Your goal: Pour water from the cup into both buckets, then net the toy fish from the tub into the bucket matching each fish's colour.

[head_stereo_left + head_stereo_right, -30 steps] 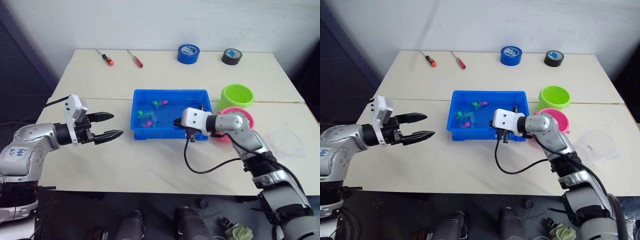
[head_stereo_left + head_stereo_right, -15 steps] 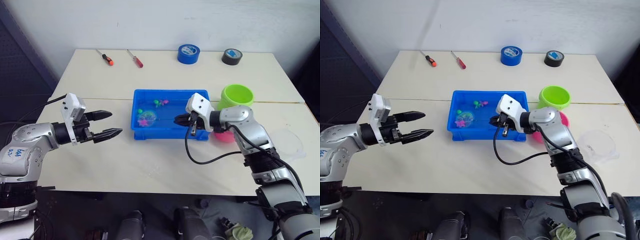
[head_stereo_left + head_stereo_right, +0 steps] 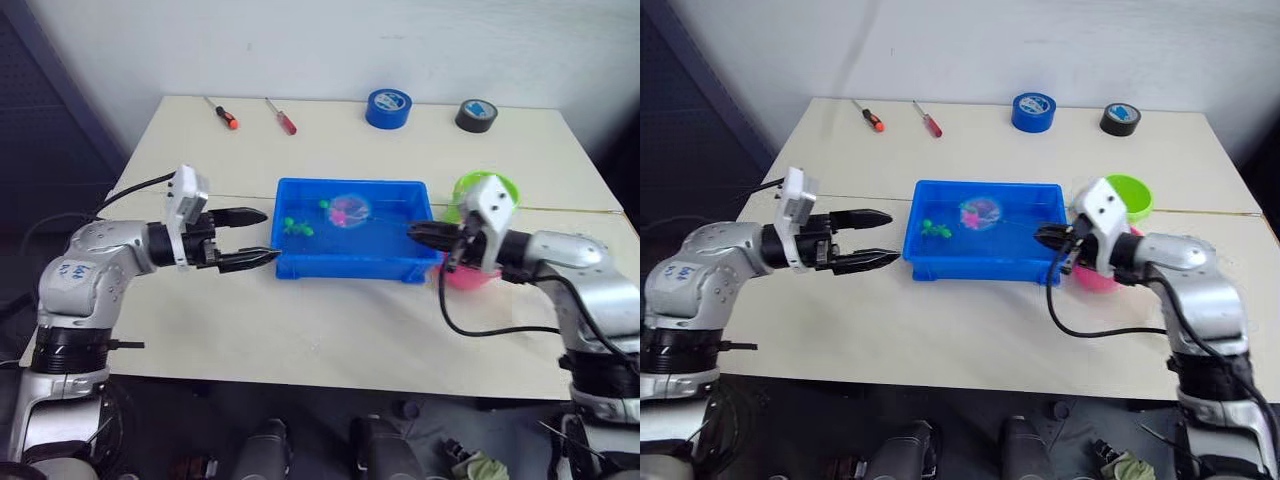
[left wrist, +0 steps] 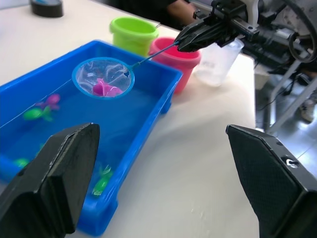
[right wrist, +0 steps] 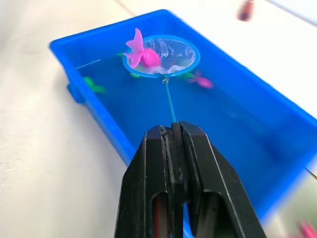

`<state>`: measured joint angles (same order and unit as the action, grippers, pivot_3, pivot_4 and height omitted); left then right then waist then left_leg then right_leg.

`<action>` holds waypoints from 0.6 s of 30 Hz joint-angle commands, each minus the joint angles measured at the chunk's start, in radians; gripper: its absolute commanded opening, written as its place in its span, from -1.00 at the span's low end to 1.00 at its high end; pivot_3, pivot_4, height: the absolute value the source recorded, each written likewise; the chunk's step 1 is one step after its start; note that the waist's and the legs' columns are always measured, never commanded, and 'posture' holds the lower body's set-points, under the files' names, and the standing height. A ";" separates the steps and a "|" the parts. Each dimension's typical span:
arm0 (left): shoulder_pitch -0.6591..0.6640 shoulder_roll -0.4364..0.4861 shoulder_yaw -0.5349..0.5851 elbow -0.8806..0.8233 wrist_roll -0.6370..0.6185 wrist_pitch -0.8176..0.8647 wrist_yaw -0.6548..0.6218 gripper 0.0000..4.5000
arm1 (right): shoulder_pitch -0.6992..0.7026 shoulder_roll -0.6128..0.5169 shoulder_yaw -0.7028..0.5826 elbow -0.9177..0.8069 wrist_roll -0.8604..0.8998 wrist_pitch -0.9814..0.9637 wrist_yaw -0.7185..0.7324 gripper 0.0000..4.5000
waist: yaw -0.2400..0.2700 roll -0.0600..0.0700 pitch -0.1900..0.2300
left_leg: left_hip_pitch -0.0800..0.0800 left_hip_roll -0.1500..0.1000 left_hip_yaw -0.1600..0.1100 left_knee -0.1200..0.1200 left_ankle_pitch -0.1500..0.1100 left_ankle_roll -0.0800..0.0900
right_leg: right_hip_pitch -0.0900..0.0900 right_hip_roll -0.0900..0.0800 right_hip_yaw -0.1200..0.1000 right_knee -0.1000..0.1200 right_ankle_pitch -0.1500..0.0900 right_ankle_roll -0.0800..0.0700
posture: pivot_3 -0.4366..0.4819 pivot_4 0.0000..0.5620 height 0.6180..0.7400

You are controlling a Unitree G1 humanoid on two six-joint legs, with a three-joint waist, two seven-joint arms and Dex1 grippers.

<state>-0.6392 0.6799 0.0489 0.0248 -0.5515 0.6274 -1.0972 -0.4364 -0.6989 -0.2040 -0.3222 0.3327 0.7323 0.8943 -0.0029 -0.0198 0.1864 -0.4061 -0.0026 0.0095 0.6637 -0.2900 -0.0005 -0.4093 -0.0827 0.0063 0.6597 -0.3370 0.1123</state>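
Right fingers (image 5: 173, 130) pinch the net (image 5: 167, 56) handle above the tub (image 5: 257, 148); its wrist view reveals a pink fish (image 5: 140, 53) inside. Left fingers (image 3: 262, 238) gape beside the tub.

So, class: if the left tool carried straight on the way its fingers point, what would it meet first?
Most likely the net or the right gripper: the left tool, open, points out over the blue tub, well above the rim. Its height above the table is hard to judge, so it might skim over the net.

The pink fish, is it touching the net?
Touching. In the right wrist view the pink fish lies on the rim of the net, held above the tub by the right end effector.
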 commanded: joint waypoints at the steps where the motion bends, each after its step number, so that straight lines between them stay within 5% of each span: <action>1: -0.083 -0.046 -0.055 0.051 0.011 -0.050 -0.062 0.98 | 0.107 -0.045 -0.205 -0.194 0.064 0.098 -0.053 -1.00 | 0.000 0.000 0.000 | 0.000 0.001 0.000 0.000 0.000 0.001 | 0.000 0.000 0.000 0.000 0.000 0.000 | -0.05 -0.47 1.00; 10: -0.238 -0.186 -0.145 0.234 0.061 -0.158 -0.178 0.98 | 0.438 -0.122 -0.618 -0.438 0.095 0.223 -0.096 -1.00 | 0.027 0.001 0.000 | 0.001 -0.002 0.002 0.001 -0.001 0.006 | 0.001 0.004 0.001 -0.002 0.000 0.001 | -0.05 -0.47 1.00; 18: -0.287 -0.249 -0.161 0.339 0.105 -0.229 -0.224 0.98 | 0.747 -0.194 -0.630 -0.394 -0.213 -0.158 -0.121 -1.00 | 0.020 0.001 0.000 | 0.002 -0.002 0.004 0.000 -0.001 0.007 | 0.002 0.004 0.003 -0.002 0.000 0.001 | -0.05 -0.47 1.00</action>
<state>-0.9024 0.4323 -0.1231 0.3686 -0.4548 0.4176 -1.3108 0.3070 -0.8709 -0.8280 -0.7205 0.1975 0.6866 0.7895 0.0176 -0.0187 0.1863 -0.4043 -0.0046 0.0134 0.6642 -0.2905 0.0061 -0.4076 -0.0779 0.0092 0.6573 -0.3367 0.1132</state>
